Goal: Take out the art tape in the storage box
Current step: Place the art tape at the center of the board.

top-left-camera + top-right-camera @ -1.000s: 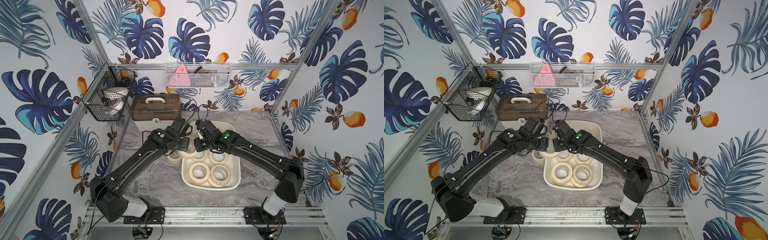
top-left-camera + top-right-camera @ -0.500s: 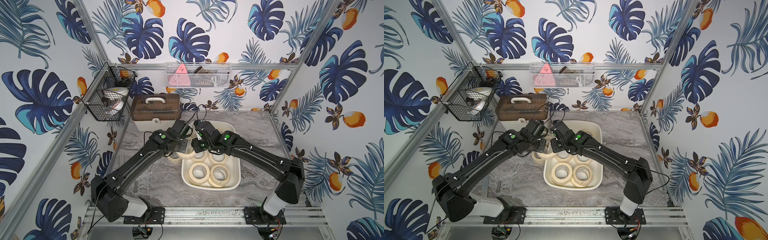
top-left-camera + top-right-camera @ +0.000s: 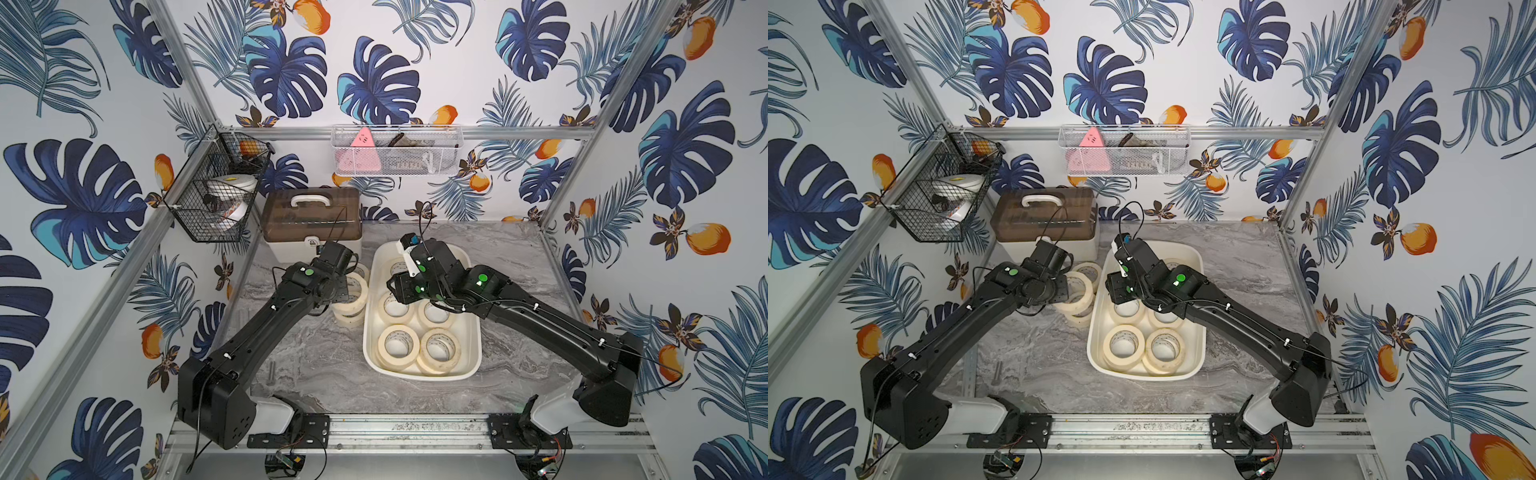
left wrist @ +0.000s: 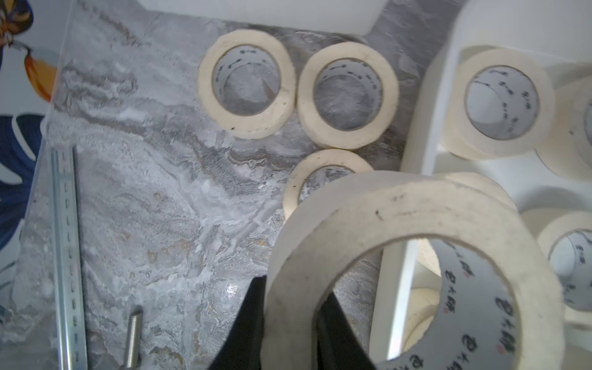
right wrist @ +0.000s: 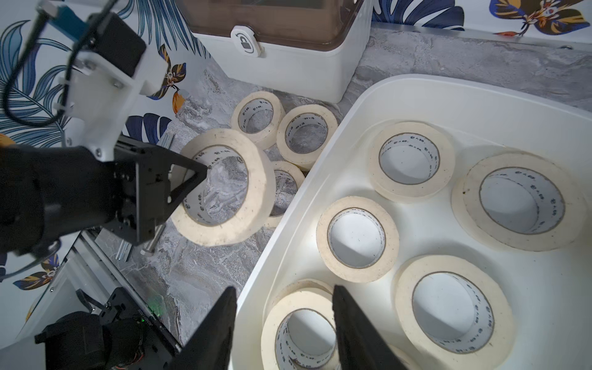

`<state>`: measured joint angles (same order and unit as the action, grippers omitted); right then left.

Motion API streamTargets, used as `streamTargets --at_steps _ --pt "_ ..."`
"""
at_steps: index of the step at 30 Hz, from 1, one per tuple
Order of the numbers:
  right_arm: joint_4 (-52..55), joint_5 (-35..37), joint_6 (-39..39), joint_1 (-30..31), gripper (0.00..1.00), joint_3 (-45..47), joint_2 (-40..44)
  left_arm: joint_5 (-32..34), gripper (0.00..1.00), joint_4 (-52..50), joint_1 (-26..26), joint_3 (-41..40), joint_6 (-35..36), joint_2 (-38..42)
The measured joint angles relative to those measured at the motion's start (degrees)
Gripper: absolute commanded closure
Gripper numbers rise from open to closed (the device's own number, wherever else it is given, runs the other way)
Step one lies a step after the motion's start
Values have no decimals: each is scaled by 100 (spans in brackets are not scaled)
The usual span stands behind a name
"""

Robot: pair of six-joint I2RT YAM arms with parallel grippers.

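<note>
Cream art tape (image 4: 400,208), clamped by its wall in your left gripper (image 4: 290,298), is plain in both wrist views but arm-hidden from above, held over the table (image 4: 144,208) beside the storage box (image 5: 480,96), while your right gripper (image 5: 283,290) hangs over the white bin, jaws half apart.

The left gripper (image 4: 293,283) pinches the wall of a tape roll (image 4: 400,205). Three more rolls (image 4: 306,96) lie flat on the marble table (image 4: 144,192) beside the white box (image 4: 429,105) holding others.
</note>
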<state>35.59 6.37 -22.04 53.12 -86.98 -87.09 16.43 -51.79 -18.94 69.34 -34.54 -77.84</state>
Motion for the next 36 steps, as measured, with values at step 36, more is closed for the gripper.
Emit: streamTargets --at_steps 36 --pt "7 387 -2 -164 46 793 439 575 100 1867 1502 -2057 -3093 -1088"
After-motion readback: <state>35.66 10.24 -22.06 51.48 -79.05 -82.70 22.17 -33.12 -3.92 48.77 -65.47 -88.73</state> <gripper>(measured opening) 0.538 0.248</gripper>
